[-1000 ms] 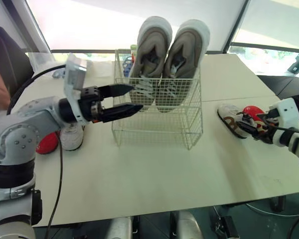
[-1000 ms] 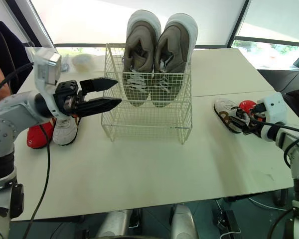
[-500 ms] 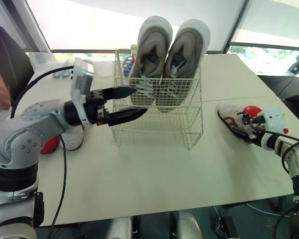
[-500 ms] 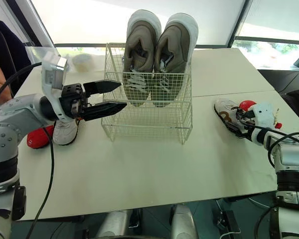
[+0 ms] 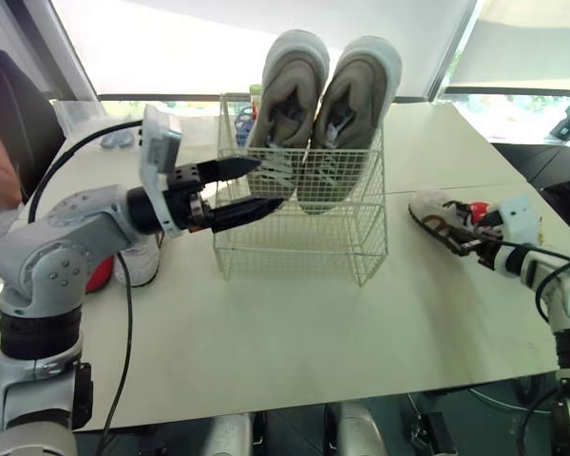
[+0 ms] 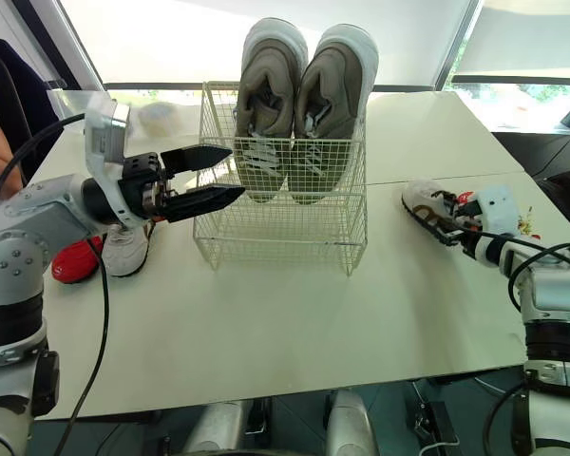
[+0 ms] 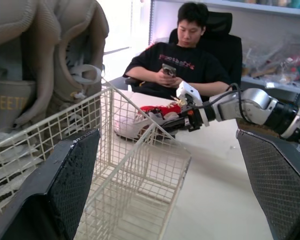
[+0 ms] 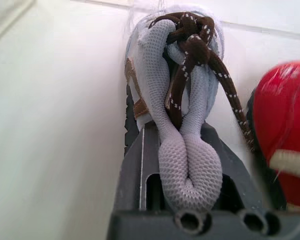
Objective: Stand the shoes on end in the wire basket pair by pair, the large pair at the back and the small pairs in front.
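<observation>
The wire basket (image 5: 294, 237) stood near the middle of the bench (image 5: 294, 332). The large grey pair (image 5: 351, 104) stood on end along the basket's rear side, toes down, side by side and touching, their upper halves rising above the rim. The left claw (image 5: 266, 183) was held level at the basket's front left corner. Its two black fingers (image 7: 72, 175) were spread well apart, pointed into the wire wall and held nothing. In the left wrist view the basket corner sat between those fingers. At the right end of the bench, well apart from the basket, a small white shoe with brown laces (image 5: 439, 217) stood on its sole. The right claw (image 8: 182, 135) was at this shoe. In the right wrist view a fold of the shoe's grey mesh upper lay between the dark fingers, so the claw appeared to be clamped on it, though the fingertips were hidden under the fabric. A red shoe (image 8: 282, 135) lay just beside that white shoe, on its far side from the basket. On the bench's left side, behind the left forearm, a second small white shoe (image 6: 125, 249) sat with a second red shoe (image 6: 71, 263) close against it. A seated person (image 7: 182, 60) was visible beyond the bench, looking at a handheld device.
</observation>
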`<act>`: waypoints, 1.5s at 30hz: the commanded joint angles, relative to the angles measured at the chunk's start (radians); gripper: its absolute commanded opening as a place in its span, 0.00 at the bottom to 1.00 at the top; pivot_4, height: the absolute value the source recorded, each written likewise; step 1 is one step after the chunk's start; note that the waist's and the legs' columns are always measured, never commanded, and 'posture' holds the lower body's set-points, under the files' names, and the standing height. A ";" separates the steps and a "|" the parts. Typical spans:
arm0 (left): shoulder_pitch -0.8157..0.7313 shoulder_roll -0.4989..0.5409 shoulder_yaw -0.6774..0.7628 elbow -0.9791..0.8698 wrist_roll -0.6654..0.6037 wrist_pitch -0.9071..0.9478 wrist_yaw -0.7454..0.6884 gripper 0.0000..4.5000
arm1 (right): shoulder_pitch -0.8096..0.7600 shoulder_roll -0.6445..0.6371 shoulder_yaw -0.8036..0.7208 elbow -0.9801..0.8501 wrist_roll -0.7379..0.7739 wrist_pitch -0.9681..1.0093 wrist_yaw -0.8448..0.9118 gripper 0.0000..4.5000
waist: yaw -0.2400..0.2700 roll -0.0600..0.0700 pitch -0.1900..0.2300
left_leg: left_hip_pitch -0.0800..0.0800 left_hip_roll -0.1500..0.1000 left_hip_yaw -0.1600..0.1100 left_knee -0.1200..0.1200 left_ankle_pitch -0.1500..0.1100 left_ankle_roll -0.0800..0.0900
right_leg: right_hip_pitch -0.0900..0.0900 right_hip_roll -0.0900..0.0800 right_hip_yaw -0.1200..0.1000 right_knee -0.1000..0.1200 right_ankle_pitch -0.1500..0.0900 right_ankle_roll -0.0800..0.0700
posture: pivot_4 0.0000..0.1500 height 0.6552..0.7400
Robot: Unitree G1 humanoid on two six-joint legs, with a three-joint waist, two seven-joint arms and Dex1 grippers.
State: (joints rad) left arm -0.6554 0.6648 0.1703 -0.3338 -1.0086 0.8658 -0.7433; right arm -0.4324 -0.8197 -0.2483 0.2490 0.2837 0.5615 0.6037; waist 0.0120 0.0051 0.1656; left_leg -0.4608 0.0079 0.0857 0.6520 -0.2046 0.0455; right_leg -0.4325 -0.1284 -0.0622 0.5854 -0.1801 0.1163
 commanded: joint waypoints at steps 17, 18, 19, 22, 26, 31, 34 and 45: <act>-0.353 0.027 0.066 0.418 -0.097 0.153 -0.151 1.00 | -0.435 -0.165 0.068 -0.640 0.189 -0.131 0.254 0.08 | -0.001 0.000 0.007 | 0.000 0.002 0.000 0.000 0.001 -0.001 | -0.001 0.002 0.000 0.000 0.000 0.000 | 1.00 0.94; -0.366 0.030 0.067 0.432 -0.099 0.167 -0.162 1.00 | -0.435 -0.164 0.093 -0.641 0.171 -0.156 0.271 0.08 | -0.001 0.000 0.007 | 0.000 0.002 0.000 0.000 0.001 -0.001 | -0.001 0.002 0.000 0.000 0.000 0.000 | 1.00 0.94; -0.378 0.032 0.068 0.443 -0.101 0.179 -0.171 1.00 | -0.433 -0.165 0.114 -0.638 0.154 -0.180 0.286 0.08 | -0.001 0.000 0.007 | -0.001 0.002 0.000 0.000 0.001 -0.001 | -0.001 0.002 0.000 0.000 0.000 0.000 | 1.00 0.94; -0.411 0.042 0.078 0.470 -0.109 0.218 -0.198 1.00 | -0.422 -0.161 0.173 -0.611 0.091 -0.278 0.334 0.08 | 0.000 -0.001 0.007 | -0.001 0.002 0.000 0.000 0.001 -0.001 | -0.002 0.002 0.000 0.000 0.000 0.000 | 1.00 0.94; -0.421 0.044 0.073 0.475 -0.099 0.241 -0.222 1.00 | -0.437 -0.130 0.221 -0.581 0.048 -0.361 0.370 0.08 | -0.004 -0.001 0.008 | -0.001 0.002 0.000 0.000 0.001 -0.001 | -0.002 0.002 0.000 0.000 0.000 0.000 | 1.00 0.94; -0.411 0.036 0.061 0.475 -0.076 0.244 -0.230 1.00 | -0.459 -0.102 0.252 -0.582 0.036 -0.412 0.414 0.08 | -0.005 -0.002 0.008 | -0.001 0.002 0.000 0.000 0.001 -0.002 | -0.002 0.002 0.000 0.001 0.000 0.000 | 1.00 0.94; -0.401 0.032 0.050 0.466 -0.065 0.244 -0.235 1.00 | -0.469 -0.092 0.270 -0.582 0.026 -0.428 0.432 0.08 | -0.003 -0.002 0.008 | -0.001 0.002 0.000 0.000 0.001 -0.002 | -0.002 0.002 0.000 0.001 0.000 0.000 | 1.00 0.94; -0.368 0.021 0.014 0.441 -0.033 0.250 -0.269 0.29 | -0.549 -0.051 0.310 -0.574 0.024 -0.405 0.483 0.08 | -0.004 -0.002 0.009 | -0.001 0.002 0.000 0.000 0.001 -0.002 | -0.002 0.002 0.000 0.001 0.000 0.000 | 1.00 0.94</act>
State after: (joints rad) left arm -1.0186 0.6868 0.1765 0.1269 -1.0369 1.1097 -1.0071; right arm -0.9322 -0.8781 0.0897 -0.3047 0.2956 0.1650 1.0832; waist 0.0084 0.0027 0.1744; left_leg -0.4617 0.0103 0.0859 0.6520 -0.2036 0.0435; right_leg -0.4350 -0.1266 -0.0618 0.5870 -0.1797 0.1158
